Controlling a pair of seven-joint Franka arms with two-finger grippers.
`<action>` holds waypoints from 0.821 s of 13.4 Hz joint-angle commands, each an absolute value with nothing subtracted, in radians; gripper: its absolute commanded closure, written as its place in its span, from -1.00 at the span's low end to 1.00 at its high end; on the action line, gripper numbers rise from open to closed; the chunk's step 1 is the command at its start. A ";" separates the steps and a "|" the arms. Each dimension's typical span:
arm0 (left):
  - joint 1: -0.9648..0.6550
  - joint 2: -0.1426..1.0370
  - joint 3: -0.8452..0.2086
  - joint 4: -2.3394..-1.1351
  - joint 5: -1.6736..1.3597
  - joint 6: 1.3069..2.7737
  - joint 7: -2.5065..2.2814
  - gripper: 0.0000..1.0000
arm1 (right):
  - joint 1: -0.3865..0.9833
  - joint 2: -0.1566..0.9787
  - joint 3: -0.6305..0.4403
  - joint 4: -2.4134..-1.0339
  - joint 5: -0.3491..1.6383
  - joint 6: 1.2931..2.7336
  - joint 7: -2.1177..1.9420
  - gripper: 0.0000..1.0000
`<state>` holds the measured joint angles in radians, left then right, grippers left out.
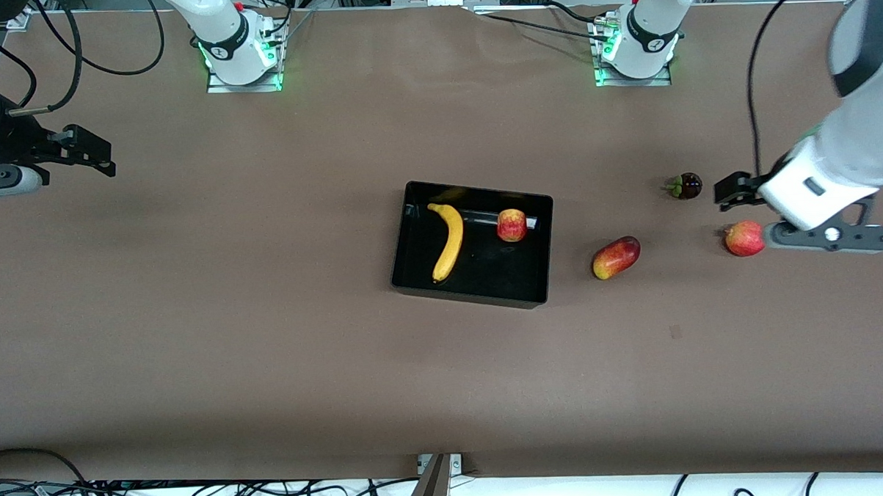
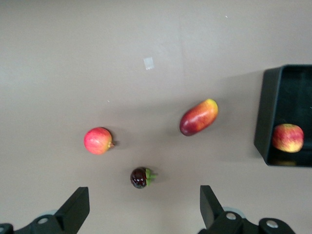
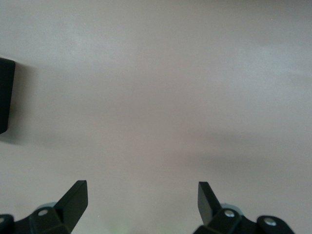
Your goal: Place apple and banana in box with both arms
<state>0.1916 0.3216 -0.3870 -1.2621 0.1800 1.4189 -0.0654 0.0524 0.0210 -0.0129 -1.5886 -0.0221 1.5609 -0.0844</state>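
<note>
Banana [image 1: 447, 240] and apple [image 1: 512, 225] both lie in the box [image 1: 413, 271] at mid-table, the banana along its wall toward the right arm's end, the apple near its wall toward the bases. Left gripper [image 2: 144, 207], fingers spread and empty, hangs over the left arm's end of the table near three loose fruits. Right gripper [image 3: 141, 204], also spread and empty, hangs over bare table at the right arm's end.

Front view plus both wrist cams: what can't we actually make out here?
- Right gripper: its arm runs off the front view's edge.
- Left gripper: the arm covers most of it in the front view; the wrist view shows it open.
- Box: cut by the edge of the left wrist view, so the banana is missing there; only the apple shows.
</note>
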 commanded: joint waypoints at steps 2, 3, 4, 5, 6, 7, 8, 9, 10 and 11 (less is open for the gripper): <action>0.019 0.047 -0.094 -1.665 0.058 1.728 -0.014 -1.00 | 0.037 0.029 0.002 -1.569 -0.035 1.557 -0.078 -1.00; 0.015 0.022 -0.083 -1.702 0.058 1.783 -0.015 -1.00 | 0.038 0.029 0.002 -1.569 -0.035 1.557 -0.078 -1.00; 0.012 0.018 -0.078 -1.704 0.058 1.789 -0.017 -1.00 | 0.037 0.029 0.002 -1.569 -0.035 1.557 -0.078 -1.00; 0.005 0.012 -0.077 -1.706 0.058 1.784 -0.018 -1.00 | 0.038 0.029 0.002 -1.569 -0.035 1.557 -0.078 -1.00; 0.005 0.003 -0.077 -1.707 0.058 1.761 -0.028 -1.00 | 0.037 0.029 0.002 -1.569 -0.035 1.557 -0.078 -1.00; 0.006 0.006 -0.078 -1.694 0.057 1.715 -0.029 -1.00 | 0.037 0.028 0.002 -1.569 -0.035 1.557 -0.078 -1.00; 0.015 0.017 -0.078 -1.678 0.049 1.683 -0.025 -1.00 | 0.038 0.029 0.002 -1.569 -0.035 1.557 -0.078 -1.00; 0.017 0.032 -0.078 -1.657 0.041 1.675 -0.025 -1.00 | 0.037 0.028 0.002 -1.569 -0.035 1.557 -0.078 -1.00; 0.015 0.040 -0.078 -1.645 0.043 1.675 -0.020 -1.00 | 0.038 0.028 0.002 -1.569 -0.035 1.557 -0.078 -1.00; 0.012 0.046 -0.086 -1.629 0.048 1.675 -0.026 -1.00 | 0.038 0.029 0.002 -1.569 -0.035 1.557 -0.078 -1.00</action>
<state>0.0205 0.0316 -0.0894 -1.6672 0.0680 1.6950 -0.0322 0.0522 0.0211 -0.0129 -1.5885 -0.0221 1.5610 -0.0844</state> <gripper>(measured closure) 0.000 0.000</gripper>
